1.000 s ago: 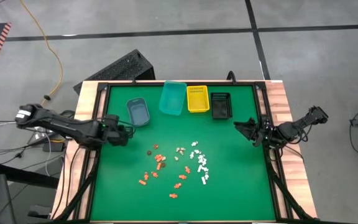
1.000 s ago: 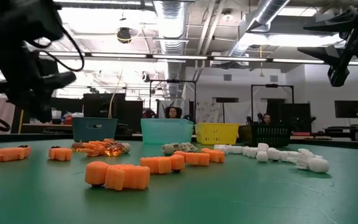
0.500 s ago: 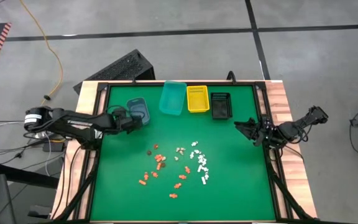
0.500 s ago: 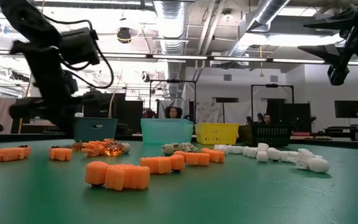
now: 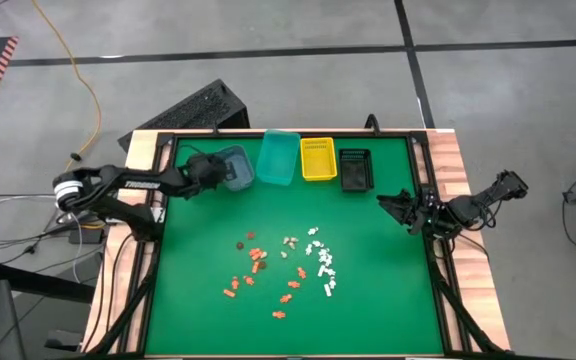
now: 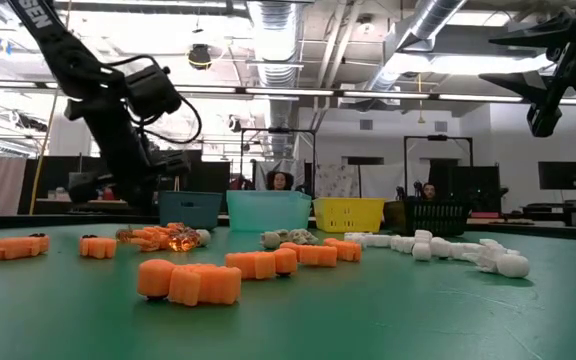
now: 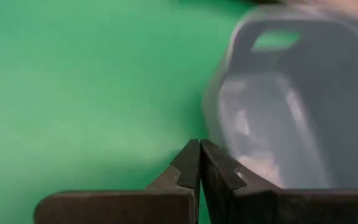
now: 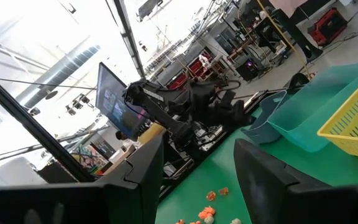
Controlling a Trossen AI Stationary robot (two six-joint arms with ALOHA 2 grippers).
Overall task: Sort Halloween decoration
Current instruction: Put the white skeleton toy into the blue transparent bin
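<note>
Green table w/ bins at far edge. Left gripper pinched shut, empty, right at blue bin. Right gripper part open, parked at side. Halloween decoration loose mid-table, well apart from both. Looks like pushing the blue bin over; next: reach a piece, open fingers.

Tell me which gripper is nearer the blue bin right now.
Left. The left gripper, shut, is right at the blue bin, at its outer side. The right gripper, open, waits by the table's right edge, past the black bin.
</note>
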